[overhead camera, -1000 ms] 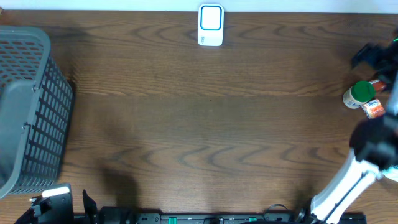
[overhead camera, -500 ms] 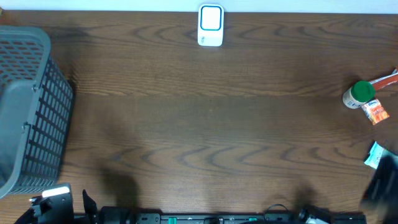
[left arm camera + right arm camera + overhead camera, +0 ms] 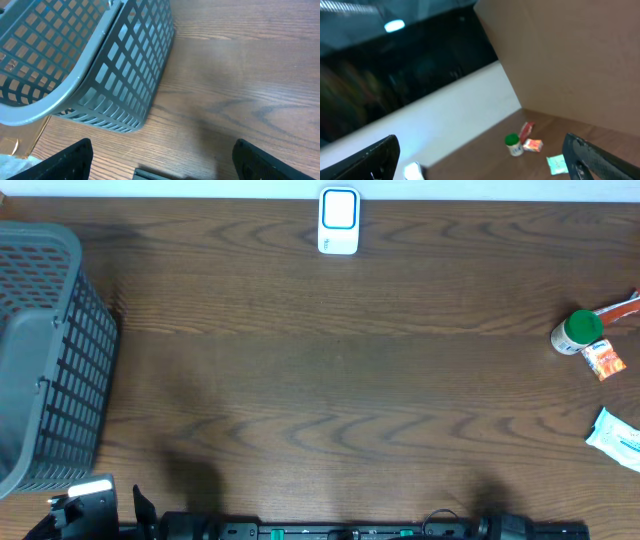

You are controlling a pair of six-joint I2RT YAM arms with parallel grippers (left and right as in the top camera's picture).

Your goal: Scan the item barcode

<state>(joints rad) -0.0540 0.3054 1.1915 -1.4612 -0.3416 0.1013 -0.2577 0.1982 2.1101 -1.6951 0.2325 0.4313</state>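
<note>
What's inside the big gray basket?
The basket looks mostly empty: through its holes only the brown table and floor show. Its bottom is partly hidden by the rim and walls, so something small could be there.

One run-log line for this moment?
left gripper: open, empty | right gripper: open, empty | green-capped bottle: on table, untouched | scanner: idle

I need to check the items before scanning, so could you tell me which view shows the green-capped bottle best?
The overhead view: the green-capped bottle is sharp there, near the table's right edge beside an orange packet. The right wrist view shows the bottle small and blurred. The left wrist view misses it, showing only the grey basket.
</note>
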